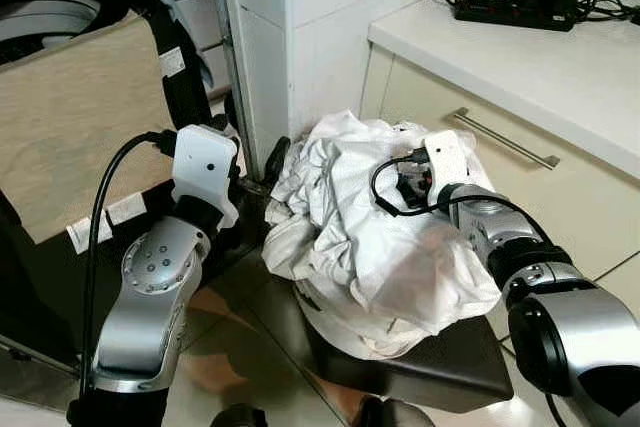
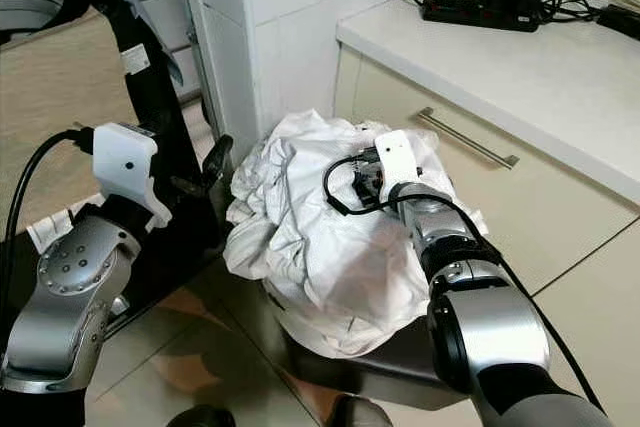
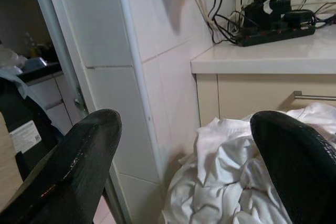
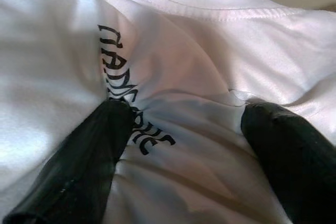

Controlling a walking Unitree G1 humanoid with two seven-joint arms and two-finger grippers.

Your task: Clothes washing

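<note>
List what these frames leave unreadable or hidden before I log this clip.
- Black lettering on the white garment, right wrist view: creased and partly under the right claw, unreadable.
- Dark seat, eye views: mostly buried under the white clothes pile.
- Left claw is open beside the pile; whether it touches fabric is unclear.
- Power strip on the counter: cables cut off by the top edge.

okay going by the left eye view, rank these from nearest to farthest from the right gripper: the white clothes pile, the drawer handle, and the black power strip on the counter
1. White clothes pile: under the right gripper, whose fingers press into it.
2. Drawer handle: on the cabinet front, to the robot's right.
3. Black power strip: at the back of the counter.
</note>
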